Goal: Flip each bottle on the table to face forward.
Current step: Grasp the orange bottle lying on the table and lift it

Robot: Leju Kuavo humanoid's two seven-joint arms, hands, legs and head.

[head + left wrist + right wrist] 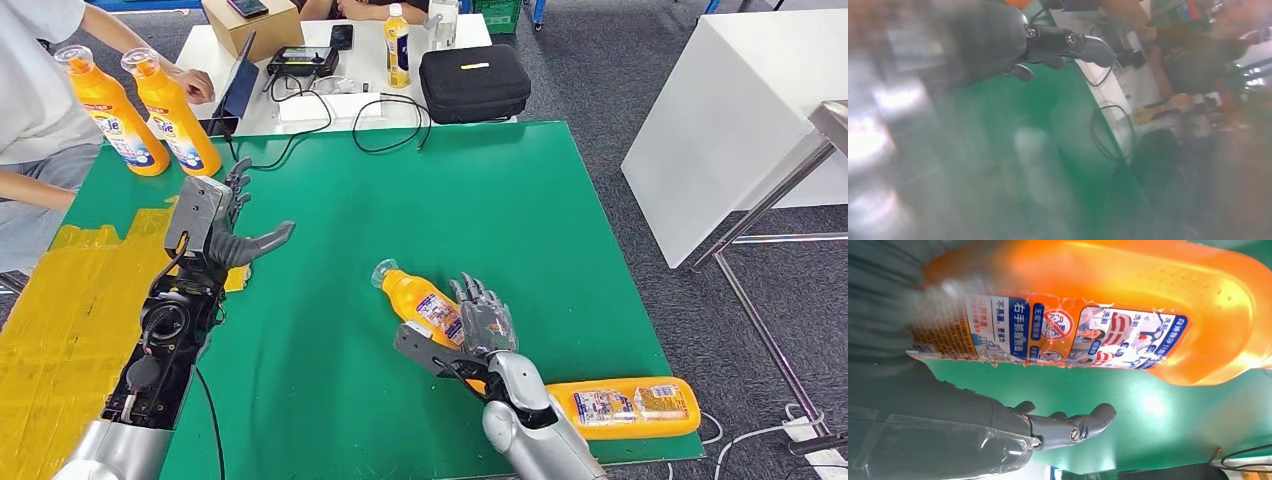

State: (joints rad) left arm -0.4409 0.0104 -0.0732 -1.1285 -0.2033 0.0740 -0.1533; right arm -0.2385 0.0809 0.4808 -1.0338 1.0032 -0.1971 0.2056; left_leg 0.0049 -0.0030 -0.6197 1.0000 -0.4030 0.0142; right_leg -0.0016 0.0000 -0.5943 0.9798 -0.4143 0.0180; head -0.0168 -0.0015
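— Where's the bottle?
— My right hand [482,325] is open beside an orange bottle [425,305], tilted, cap up-left, on the green counter [420,200]. Another bottle [625,406] lies flat by the near edge.
— Your left?
— Left hand [232,225] holds nothing, fingers spread, near two upright bottles [140,110].

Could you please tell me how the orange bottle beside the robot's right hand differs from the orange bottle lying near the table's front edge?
The orange plastic bottle is beside the open right hand and tilted, cap toward the far left. The other orange plastic bottle lies flat, untouched, behind the right forearm. Both carry blue-and-white labels.
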